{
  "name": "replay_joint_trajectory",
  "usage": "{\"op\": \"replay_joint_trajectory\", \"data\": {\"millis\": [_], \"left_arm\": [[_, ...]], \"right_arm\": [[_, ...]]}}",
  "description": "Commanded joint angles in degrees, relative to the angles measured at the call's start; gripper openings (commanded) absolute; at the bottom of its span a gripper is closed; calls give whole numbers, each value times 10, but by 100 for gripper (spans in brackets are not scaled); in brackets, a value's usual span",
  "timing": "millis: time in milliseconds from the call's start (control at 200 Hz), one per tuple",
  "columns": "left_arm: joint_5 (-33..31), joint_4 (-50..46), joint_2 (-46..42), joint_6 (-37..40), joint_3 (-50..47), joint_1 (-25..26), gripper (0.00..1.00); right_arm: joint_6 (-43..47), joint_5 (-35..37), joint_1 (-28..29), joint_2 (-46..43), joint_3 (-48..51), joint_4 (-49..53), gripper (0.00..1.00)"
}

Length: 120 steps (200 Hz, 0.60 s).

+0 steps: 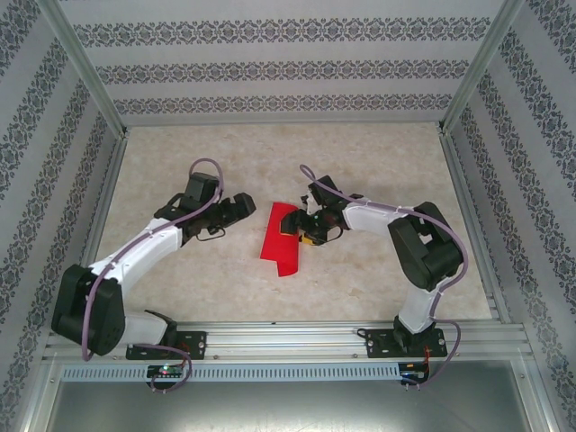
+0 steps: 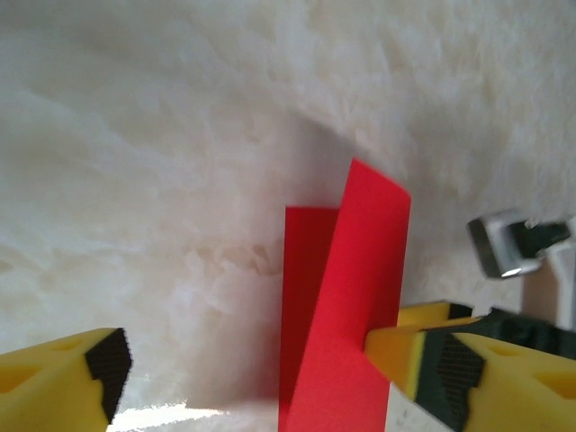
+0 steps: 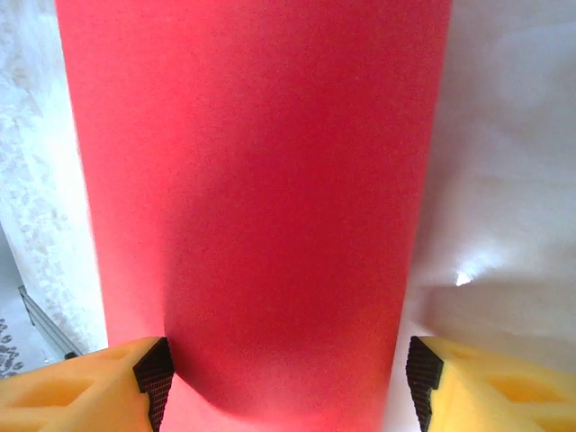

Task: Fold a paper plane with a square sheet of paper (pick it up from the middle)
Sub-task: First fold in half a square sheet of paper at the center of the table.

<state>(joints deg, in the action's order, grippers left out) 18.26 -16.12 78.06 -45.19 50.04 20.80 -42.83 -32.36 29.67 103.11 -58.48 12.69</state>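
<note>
Paper (image 1: 280,238) on table, L hand (image 1: 246,206) spread beside it, R hand (image 1: 305,230) spread over it.

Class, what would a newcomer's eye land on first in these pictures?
The bright red folded paper in the middle of the pale table stands out first. The white-and-black left arm and right arm flank it, the right one's yellow jaws open at its edge.
</note>
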Motion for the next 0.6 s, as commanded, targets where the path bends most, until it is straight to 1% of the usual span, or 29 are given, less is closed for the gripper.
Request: {"op": "replay_joint_trajectory", "data": {"millis": [0, 45, 125, 225, 305, 390, 594], "left_arm": [[28, 16, 32, -3, 25, 26, 85], [38, 22, 46, -8, 28, 32, 81], [61, 31, 74, -16, 35, 42, 76], [82, 38, 100, -19, 43, 56, 73], [107, 55, 125, -32, 43, 65, 70], [128, 82, 146, -51, 35, 74, 63], [142, 127, 165, -81, 15, 91, 48]], "right_arm": [[13, -10, -14, -19, 22, -2, 70], [24, -19, -17, -18, 21, 5, 70], [46, -12, -18, -19, 18, 30, 70], [66, -16, -19, -23, 15, 44, 70], [75, -37, -19, -19, 11, 45, 69], [77, -36, -20, -19, 11, 46, 69], [90, -42, -21, -10, 5, 54, 68]]}}
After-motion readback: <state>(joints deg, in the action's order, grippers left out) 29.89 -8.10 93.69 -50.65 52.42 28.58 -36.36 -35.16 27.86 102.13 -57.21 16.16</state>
